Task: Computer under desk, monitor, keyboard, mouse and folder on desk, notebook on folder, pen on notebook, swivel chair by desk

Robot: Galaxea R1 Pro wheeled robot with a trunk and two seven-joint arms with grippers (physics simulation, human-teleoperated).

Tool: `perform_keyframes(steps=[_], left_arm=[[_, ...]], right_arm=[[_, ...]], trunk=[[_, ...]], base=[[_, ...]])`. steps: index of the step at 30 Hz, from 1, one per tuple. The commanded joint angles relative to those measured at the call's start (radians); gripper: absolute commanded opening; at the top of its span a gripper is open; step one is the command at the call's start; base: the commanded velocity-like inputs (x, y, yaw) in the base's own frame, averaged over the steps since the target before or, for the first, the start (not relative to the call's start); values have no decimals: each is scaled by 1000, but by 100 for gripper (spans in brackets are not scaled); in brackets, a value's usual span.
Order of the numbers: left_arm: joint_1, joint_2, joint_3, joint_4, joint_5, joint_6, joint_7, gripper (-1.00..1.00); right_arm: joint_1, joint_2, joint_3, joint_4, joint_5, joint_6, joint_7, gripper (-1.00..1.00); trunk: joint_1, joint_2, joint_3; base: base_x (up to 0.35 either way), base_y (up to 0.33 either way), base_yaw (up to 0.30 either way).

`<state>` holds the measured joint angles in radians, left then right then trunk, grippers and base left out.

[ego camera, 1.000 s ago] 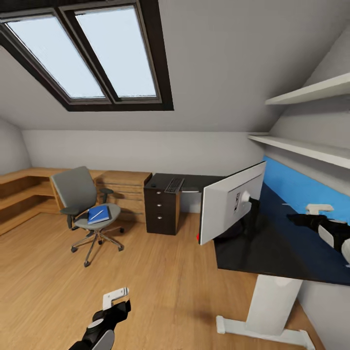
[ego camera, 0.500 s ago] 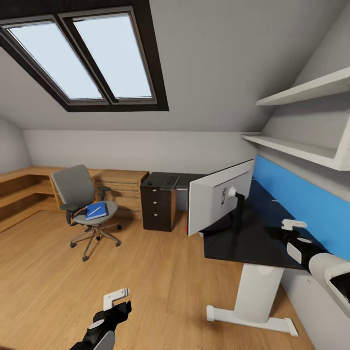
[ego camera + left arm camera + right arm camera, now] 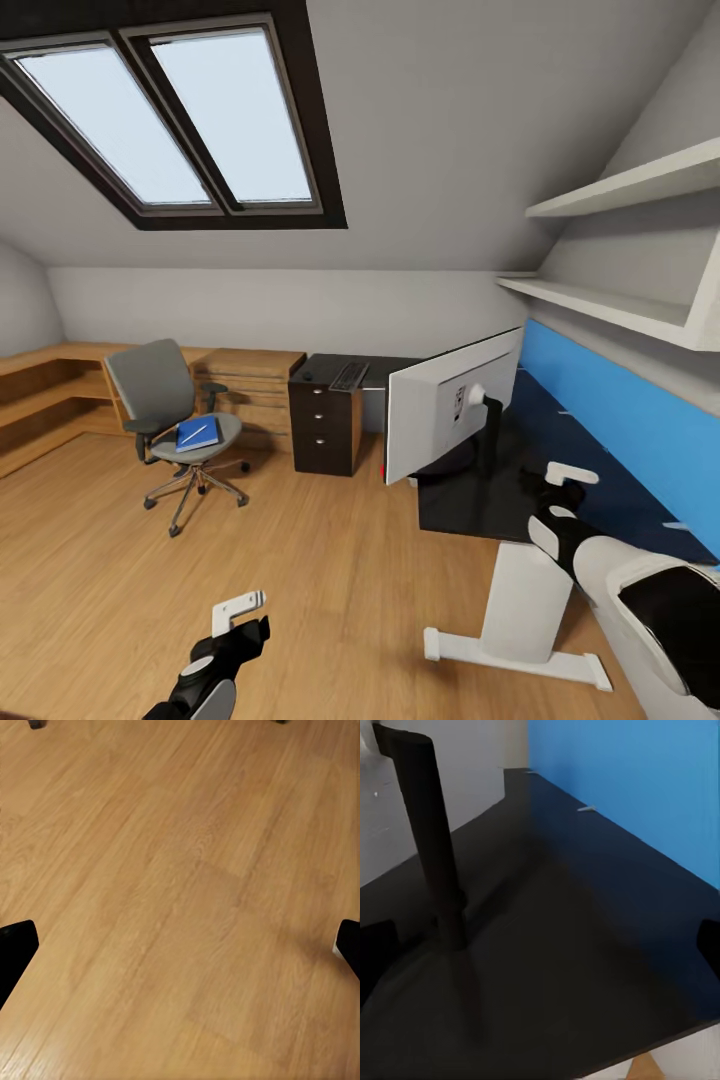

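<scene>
Monitor [image 3: 452, 402] is found standing on the black worktop [image 3: 470, 500], its white back turned to the room, at about 2 o'clock in the head view. Keyboard [image 3: 349, 376] is noted on the dark drawer cabinet [image 3: 322, 425] at 12 o'clock, well apart from the monitor. Swivel chair [image 3: 172, 420] is seen at 10 o'clock, with the blue folder [image 3: 197, 434] on its seat and the pen [image 3: 196, 433] lying across it; the notebook cannot be made out.

Right claw [image 3: 558, 489] is held over the worktop edge behind the monitor stand [image 3: 441, 862]; its fingertips sit at opposite margins of the right wrist view, so it is judged wide and empty. Left claw [image 3: 240, 615] hangs over the wood floor [image 3: 180, 900], likewise wide and empty.

The monitor step is judged complete. The right arm is best withdrawn clear of the stand before the base is driven, so the screen is not toppled. The keyboard is judged the sensible next fetch.
</scene>
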<state>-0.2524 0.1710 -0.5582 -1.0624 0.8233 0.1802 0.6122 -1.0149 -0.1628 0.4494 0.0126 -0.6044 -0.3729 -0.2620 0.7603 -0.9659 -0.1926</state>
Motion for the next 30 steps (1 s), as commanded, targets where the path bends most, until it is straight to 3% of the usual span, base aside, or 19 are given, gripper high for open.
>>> perform_keyframes(steps=[1, 5, 10, 14, 21, 23, 24, 30], left_arm=[[-1, 1, -3, -4, 4, 0, 8, 100], [-1, 4, -2, -14, 5, -13, 8, 100], [-1, 19, -2, -100, 7, -13, 12, 100], [1, 48, -5, -202, 12, -3, 42, 100], [2, 58, -4, -242, 14, 34, 68, 100], [2, 55, 1, -246, 13, 73, 70, 100], [0, 39, 44, -264, 13, 168, 71, 100], [-85, -33, 135, -266, 14, 404, 72, 100]], right_arm=[[-1, 8, 7, -1, -6, -3, -4, 100], [-1, 51, 7, -20, -1, -5, -11, 100], [7, 78, 7, -23, 2, -19, -11, 100], [36, 85, 7, -25, 4, -38, -9, 100], [47, 86, 7, -25, 6, -45, 5, 100], [49, 85, 6, -25, 7, -46, 8, 100], [50, 84, 5, -26, 7, -48, 11, 100], [51, 86, 5, -26, 2, -50, 11, 100]], trunk=[[0, -1, -2], [0, -1, -2], [0, -1, -2], [0, -1, -2], [0, -1, -2], [0, -1, -2], [0, -1, -2], [0, -1, -2]], base=[[0, 0, 0], [0, 0, 0], [0, 0, 0], [0, 0, 0], [163, -1, 0], [290, -29, 0], [318, -61, 0], [322, -66, 0]])
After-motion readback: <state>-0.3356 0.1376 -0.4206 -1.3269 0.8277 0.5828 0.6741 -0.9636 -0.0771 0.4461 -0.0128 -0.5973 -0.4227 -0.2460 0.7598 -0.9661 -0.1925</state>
